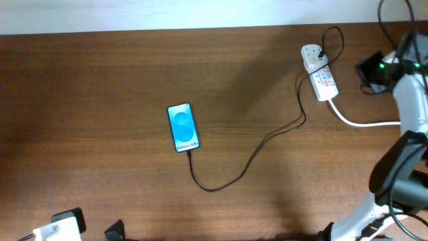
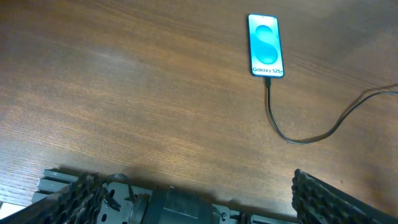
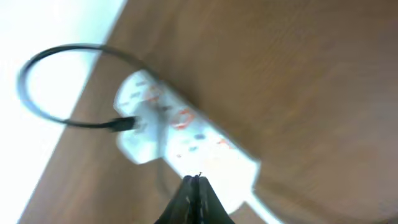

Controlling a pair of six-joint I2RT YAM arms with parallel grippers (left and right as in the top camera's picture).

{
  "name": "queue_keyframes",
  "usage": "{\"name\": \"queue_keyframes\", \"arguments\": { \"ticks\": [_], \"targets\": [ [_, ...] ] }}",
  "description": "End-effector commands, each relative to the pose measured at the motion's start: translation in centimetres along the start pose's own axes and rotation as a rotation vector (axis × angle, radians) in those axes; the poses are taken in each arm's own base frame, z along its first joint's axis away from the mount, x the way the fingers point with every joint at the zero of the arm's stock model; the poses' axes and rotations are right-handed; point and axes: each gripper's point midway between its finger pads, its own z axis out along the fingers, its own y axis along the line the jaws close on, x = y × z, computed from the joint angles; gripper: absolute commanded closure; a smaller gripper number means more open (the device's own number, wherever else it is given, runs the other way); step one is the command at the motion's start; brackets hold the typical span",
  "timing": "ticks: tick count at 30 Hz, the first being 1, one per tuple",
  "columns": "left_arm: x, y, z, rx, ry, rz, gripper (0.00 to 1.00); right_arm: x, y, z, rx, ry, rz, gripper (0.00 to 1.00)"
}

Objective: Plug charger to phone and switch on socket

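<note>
The phone (image 1: 182,127) lies flat mid-table with its blue screen lit, and shows at the top of the left wrist view as the phone (image 2: 266,45). The thin black charger (image 1: 257,155) runs from the phone's bottom edge, where its tip (image 2: 267,81) meets the phone, in a loop to the white socket (image 1: 319,72) at the back right. My right gripper (image 3: 197,180) is shut and empty, its tips well above the table to the right of the socket (image 3: 186,143) in a blurred view. My left gripper (image 2: 193,179) stands open over bare wood, well short of the phone.
The socket's thick white cord (image 1: 358,122) leads off to the right under my right arm (image 1: 408,100). The wooden table (image 1: 100,100) ends at a pale back edge (image 1: 200,13). My left arm (image 1: 63,226) sits at the front left corner.
</note>
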Motion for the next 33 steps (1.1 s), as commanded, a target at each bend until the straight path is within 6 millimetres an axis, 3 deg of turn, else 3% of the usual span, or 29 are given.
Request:
{"name": "queue_keyframes", "arguments": {
  "ticks": [1,2,6,8,12,14,19,25,33],
  "targets": [
    [-0.1,0.3,-0.1,-0.019,-0.011,-0.018,0.01,2.9,1.8,4.3,-0.061,0.072,-0.125,0.96],
    [-0.1,0.3,-0.1,-0.019,-0.011,-0.018,0.01,2.9,1.5,5.4,-0.027,0.05,-0.223,0.96],
    [-0.1,0.3,-0.1,-0.019,-0.011,-0.018,0.01,1.6,2.8,6.1,-0.032,-0.042,-0.598,0.96],
    [-0.1,0.3,-0.1,-0.019,-0.011,-0.018,0.01,1.2,2.4,6.5,-0.007,-0.058,-0.609,0.96],
    [-0.1,0.3,-0.1,-0.019,-0.011,-0.018,0.01,2.9,1.5,9.7,-0.043,0.0,-0.607,0.96],
    [-0.1,0.3,-0.1,-0.019,-0.011,-0.018,0.01,2.7,1.6,10.7,-0.062,-0.015,-0.612,0.96],
    [-0.1,0.3,-0.1,-0.019,-0.011,-0.018,0.01,3.0,1.0,12.1,-0.063,-0.011,-0.614,0.96],
    [-0.1,0.3,-0.1,-0.019,-0.011,-0.018,0.0,2.6,2.3,12.3,-0.112,-0.049,-0.634,0.96],
    [-0.1,0.3,-0.1,-0.019,-0.011,-0.018,0.01,4.3,1.7,14.1,-0.142,0.006,-0.629,0.96]
  ]
}}
